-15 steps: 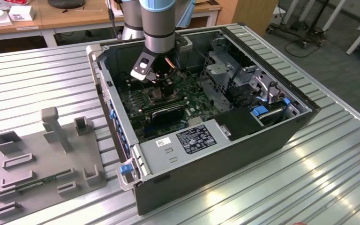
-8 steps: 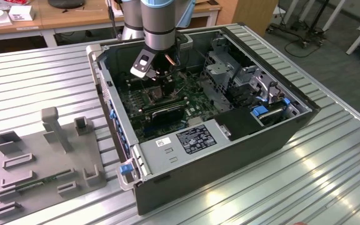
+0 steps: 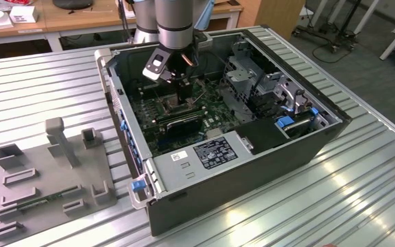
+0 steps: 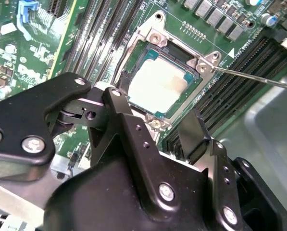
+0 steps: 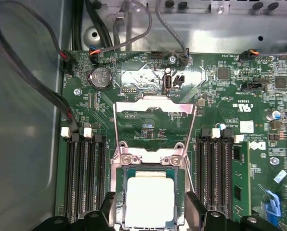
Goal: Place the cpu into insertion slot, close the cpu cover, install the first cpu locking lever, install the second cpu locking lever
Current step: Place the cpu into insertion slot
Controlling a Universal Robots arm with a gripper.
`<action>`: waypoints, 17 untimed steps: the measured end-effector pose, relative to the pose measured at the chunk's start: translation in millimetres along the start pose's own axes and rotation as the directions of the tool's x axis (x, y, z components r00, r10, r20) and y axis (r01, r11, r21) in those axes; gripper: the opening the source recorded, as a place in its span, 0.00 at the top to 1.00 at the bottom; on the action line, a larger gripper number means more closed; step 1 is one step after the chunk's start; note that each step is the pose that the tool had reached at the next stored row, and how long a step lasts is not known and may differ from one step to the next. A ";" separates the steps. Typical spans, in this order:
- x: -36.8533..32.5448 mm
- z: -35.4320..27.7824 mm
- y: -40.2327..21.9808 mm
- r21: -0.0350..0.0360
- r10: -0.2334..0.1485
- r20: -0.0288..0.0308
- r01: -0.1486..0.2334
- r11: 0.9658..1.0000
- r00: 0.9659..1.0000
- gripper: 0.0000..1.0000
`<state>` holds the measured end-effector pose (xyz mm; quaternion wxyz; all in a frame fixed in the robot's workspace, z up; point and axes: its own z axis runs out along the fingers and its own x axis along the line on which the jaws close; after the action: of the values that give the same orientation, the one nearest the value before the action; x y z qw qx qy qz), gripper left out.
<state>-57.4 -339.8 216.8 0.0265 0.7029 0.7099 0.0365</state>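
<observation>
Now flat square cpu (image 5: 150,199) seemingly seated in insertion slot (image 5: 180,188); black pincer (image 4: 151,107) apart

Silver-grey cylindrical arm (image 3: 173,18); at arm's end, white box (image 3: 155,66) and matte black gripper (image 4: 155,113) linkages dotted with silver screws (image 4: 166,191).
</observation>
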 end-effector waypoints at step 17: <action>0.0 -1.4 0.1 0.000 0.000 0.001 0.000 1.000 1.000 0.64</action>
<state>-57.4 -339.9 218.2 0.0269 0.7029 0.7099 0.0361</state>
